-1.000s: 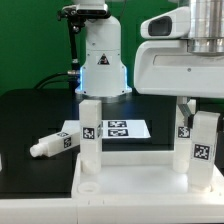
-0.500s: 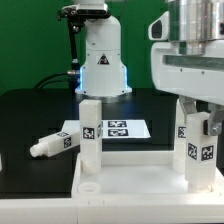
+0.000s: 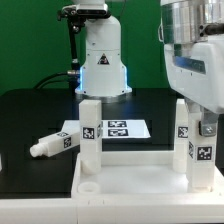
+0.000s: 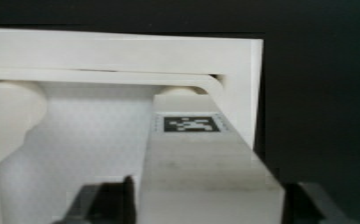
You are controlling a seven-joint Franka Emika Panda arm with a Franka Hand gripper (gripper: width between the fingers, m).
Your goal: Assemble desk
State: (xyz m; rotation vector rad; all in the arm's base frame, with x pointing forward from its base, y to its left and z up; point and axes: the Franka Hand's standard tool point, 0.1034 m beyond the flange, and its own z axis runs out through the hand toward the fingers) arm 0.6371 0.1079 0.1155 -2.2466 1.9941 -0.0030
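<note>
At the exterior view's left, a lying leg (image 3: 55,145) rests on its side on the black table, apart from the rest of the kit. Next to the right, a left upright leg (image 3: 90,130) stands at the corner of the tabletop panel (image 3: 135,175), with an open round socket (image 3: 88,186) in the panel's rim just in front of it. The panel's near edge is within the frame. Behind the panel, the marker board (image 3: 122,129) lies flat, partly hidden by that leg. Further right, a back right leg (image 3: 184,125) stands at the panel's far corner, and a front right leg (image 3: 203,150) stands upright just beside it; the bases of both are hard to make out. The arm's white body fills the upper right. In the wrist view, the gripper (image 4: 209,208) straddles the front right leg, its dark fingers (image 4: 106,205) on either side of the leg. The pads press the leg, though the tips are cut off at the edge.
</note>
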